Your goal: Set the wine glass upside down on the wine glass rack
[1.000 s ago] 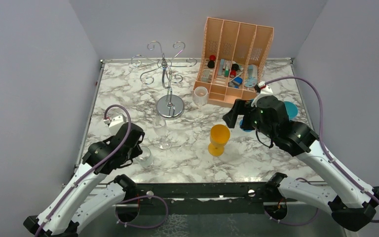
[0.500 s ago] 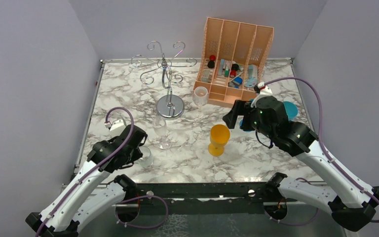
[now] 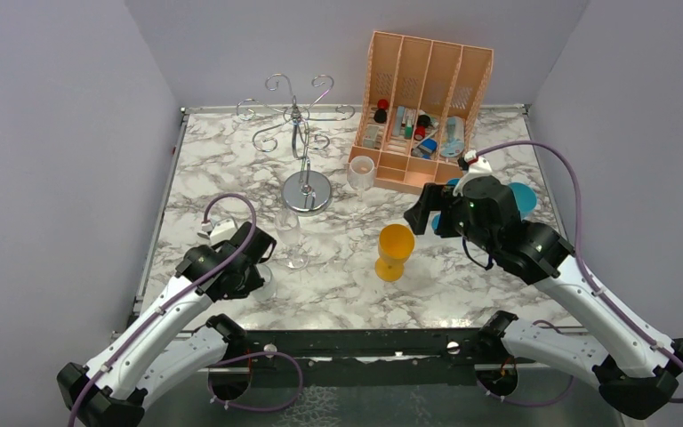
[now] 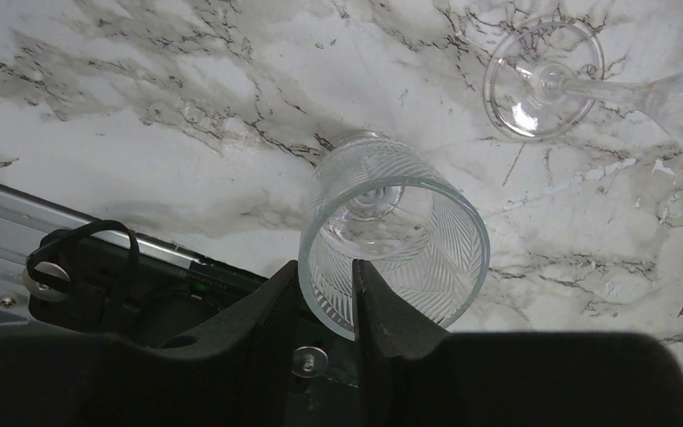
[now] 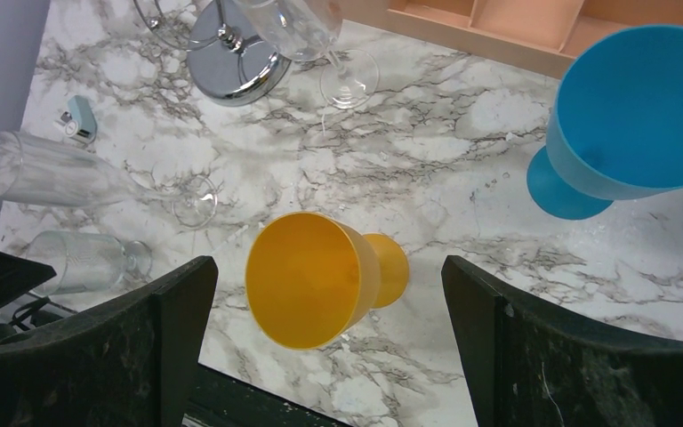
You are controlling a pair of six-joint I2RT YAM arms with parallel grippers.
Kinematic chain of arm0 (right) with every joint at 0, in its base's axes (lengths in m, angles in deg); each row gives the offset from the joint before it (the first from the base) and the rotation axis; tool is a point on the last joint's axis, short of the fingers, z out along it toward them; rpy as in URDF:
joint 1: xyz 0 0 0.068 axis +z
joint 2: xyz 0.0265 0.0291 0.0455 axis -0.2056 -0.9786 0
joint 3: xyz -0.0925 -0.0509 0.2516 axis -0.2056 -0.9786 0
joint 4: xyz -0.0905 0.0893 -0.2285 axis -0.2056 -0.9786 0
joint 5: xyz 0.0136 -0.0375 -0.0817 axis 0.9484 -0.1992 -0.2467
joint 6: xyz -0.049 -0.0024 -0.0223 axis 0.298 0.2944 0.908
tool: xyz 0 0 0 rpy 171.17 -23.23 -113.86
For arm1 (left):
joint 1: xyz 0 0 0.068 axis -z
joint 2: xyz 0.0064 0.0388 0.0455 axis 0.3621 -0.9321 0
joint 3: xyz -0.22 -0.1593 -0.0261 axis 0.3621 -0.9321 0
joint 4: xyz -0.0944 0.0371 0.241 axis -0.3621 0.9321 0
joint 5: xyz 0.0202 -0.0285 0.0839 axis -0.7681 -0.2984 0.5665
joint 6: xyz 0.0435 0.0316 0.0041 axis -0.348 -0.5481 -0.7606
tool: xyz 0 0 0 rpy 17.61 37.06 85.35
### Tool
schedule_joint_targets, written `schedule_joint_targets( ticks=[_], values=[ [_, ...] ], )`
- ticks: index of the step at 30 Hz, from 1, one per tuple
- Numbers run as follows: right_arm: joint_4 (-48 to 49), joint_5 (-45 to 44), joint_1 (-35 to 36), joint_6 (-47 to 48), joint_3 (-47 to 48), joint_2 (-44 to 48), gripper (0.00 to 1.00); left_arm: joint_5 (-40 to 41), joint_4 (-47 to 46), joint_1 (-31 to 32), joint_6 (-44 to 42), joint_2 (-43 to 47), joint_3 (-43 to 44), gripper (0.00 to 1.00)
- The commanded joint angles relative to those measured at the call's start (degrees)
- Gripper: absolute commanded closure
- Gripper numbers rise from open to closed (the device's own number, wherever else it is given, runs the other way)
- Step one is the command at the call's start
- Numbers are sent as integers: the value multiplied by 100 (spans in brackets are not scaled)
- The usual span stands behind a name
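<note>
My left gripper [image 3: 253, 269] [image 4: 325, 267] is closing on the rim of a short clear wine glass with a leaf-cut bowl [image 3: 264, 283] [image 4: 391, 236], one finger inside the bowl and one outside, low over the table near its front left edge. Its foot shows through the bowl. The silver wire wine glass rack [image 3: 295, 116] stands at the back left on its shiny disc base [image 3: 306, 191] [image 5: 236, 53], well beyond the glass. My right gripper [image 3: 427, 213] [image 5: 325, 267] is open and empty above an orange goblet [image 3: 395, 251] [image 5: 316, 276].
A tall clear flute [image 3: 292, 236] [image 4: 542, 78] stands just right of the short glass. A small clear glass [image 3: 361, 172] and an orange slotted organiser [image 3: 422, 98] sit at the back. A blue goblet [image 3: 520, 197] [image 5: 631, 116] stands behind my right gripper.
My left arm has come down slightly, its gripper closing on the rim of the glass. The right arm has barely moved.
</note>
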Motion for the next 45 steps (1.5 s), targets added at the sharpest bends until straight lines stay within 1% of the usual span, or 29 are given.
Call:
schedule_joint_targets(
  ticks=[1,6,8,11,13,20,28,37,43,45],
  values=[
    [90,-268,46,144,-84,62,0,-171,-208,-30,110,-13,-86,70],
    [112,-278,47,193,-87,109,0,-211,-304,-30,136,-23,-131,75],
    [152,-249,48,196,-92,156,0,-249,-352,-30,119,-23,-146,81],
    [224,-179,44,200,-101,231,0,-308,-357,-29,47,-18,-139,94],
    [274,-151,44,225,-109,284,0,-330,-337,-30,24,9,-111,100],
    [268,-147,48,251,19,333,0,-403,-295,-26,-37,253,131,100],
    [579,-348,48,556,-150,358,0,-385,-331,-26,-681,490,777,100],
    [1440,539,48,1203,-175,591,3,-587,-581,-28,-1487,616,1772,100],
    [2014,913,48,1668,-425,733,3,-1194,-1055,-27,-2176,545,2399,100],
    [2181,957,43,1950,-499,704,5,-1343,-1258,-25,-2420,501,2584,100]
  ],
)
